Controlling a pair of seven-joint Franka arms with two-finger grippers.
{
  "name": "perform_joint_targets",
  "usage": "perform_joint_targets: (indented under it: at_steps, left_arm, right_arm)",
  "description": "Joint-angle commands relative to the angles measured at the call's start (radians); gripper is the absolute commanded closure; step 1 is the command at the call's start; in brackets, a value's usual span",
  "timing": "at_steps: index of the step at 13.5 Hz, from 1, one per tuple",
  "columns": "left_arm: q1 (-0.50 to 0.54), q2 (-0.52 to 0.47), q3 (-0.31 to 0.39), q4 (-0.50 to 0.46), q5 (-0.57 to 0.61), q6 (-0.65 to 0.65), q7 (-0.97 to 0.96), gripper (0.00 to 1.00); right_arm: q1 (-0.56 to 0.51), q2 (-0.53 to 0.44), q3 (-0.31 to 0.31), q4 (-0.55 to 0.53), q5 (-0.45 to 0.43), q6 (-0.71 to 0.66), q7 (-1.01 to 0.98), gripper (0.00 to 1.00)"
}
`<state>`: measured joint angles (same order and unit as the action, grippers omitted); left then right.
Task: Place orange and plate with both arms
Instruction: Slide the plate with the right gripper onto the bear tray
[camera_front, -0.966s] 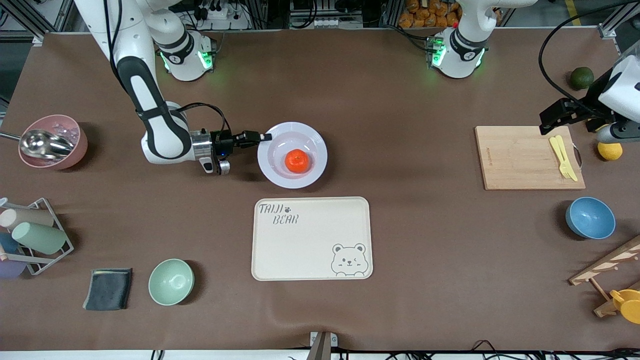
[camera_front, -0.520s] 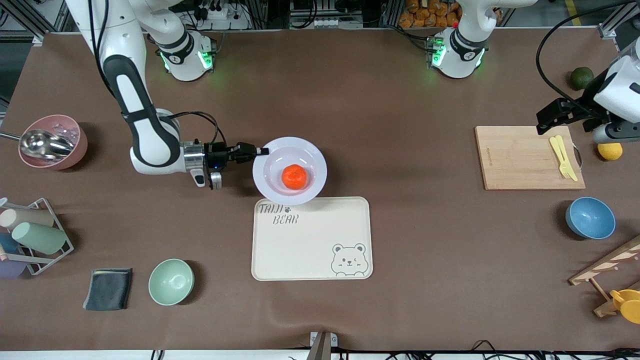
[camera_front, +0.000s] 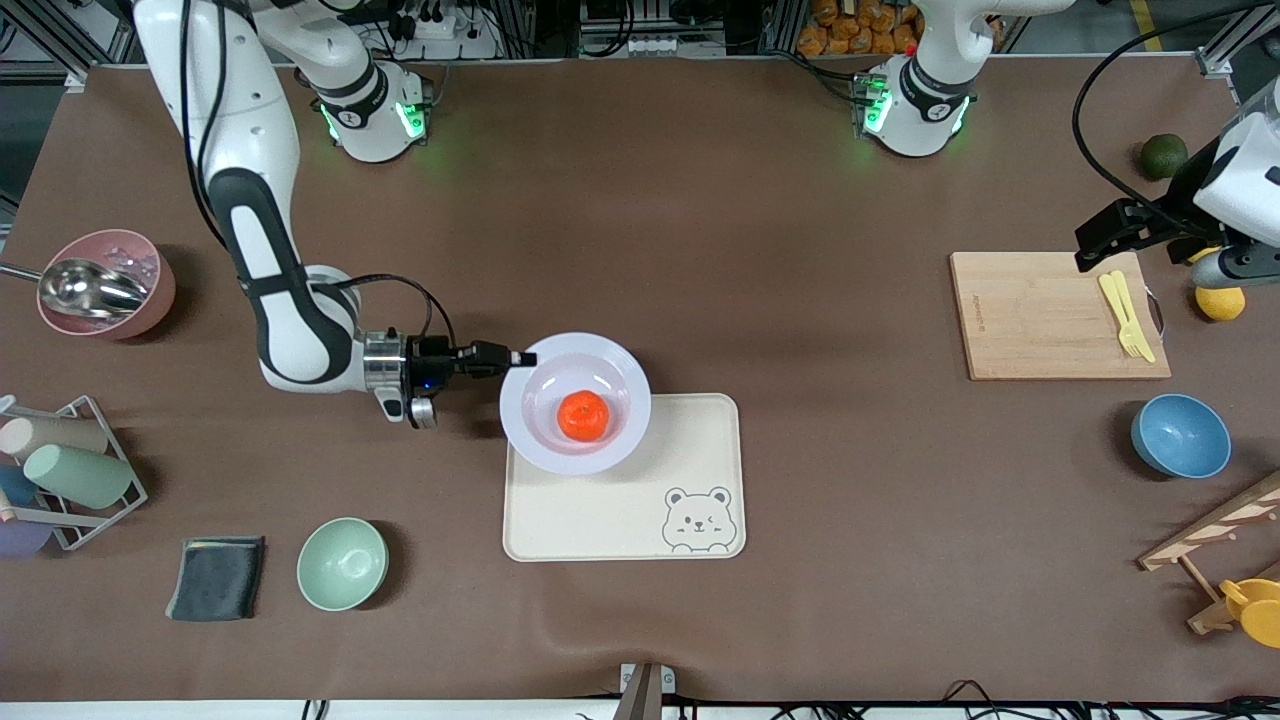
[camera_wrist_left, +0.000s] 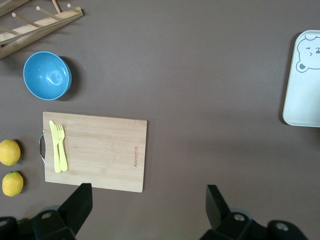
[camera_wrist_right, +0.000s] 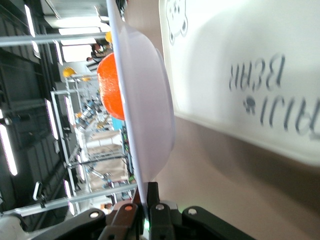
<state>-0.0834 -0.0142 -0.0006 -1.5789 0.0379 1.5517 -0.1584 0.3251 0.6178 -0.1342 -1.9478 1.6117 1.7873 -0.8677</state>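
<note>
The plate (camera_front: 575, 416), gripped at its rim by the clenched right gripper (camera_front: 522, 359), has been carried down-frame to overlap the tray (camera_front: 700, 440); the orange (camera_front: 583, 415) sits in it. Lowering appears next. The left gripper (camera_wrist_left: 147, 200) waits open at frame right.
</note>
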Motion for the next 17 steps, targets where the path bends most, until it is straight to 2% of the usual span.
perform_joint_targets:
  at_steps: [1,4,8,12,15,17]
  left_arm:
    - [0.005,-0.010,-0.006,-0.007,0.005,0.016,-0.015,0.00]
    - [0.007,-0.010,-0.006,-0.009,0.005,0.016,-0.015,0.00]
    - [0.008,0.003,-0.004,-0.009,0.005,0.016,-0.015,0.00]
    - [0.008,0.005,-0.004,-0.021,0.005,0.028,-0.013,0.00]
    - [0.010,0.004,-0.004,-0.038,0.005,0.044,-0.013,0.00]
    - [0.008,0.004,-0.004,-0.039,0.005,0.044,-0.015,0.00]
  right_arm:
    - [-0.005,0.088,0.005,0.154,0.043,-0.013,0.074,1.00]
    - [0.009,0.141,0.007,0.231,0.076,0.012,0.101,1.00]
    - [0.017,0.244,0.007,0.364,0.080,0.032,0.101,1.00]
    - [0.029,0.322,0.008,0.452,0.079,0.089,0.102,1.00]
    - [0.052,0.335,0.013,0.460,0.135,0.089,0.104,1.00]
    - [0.055,0.339,0.015,0.458,0.142,0.089,0.104,1.00]
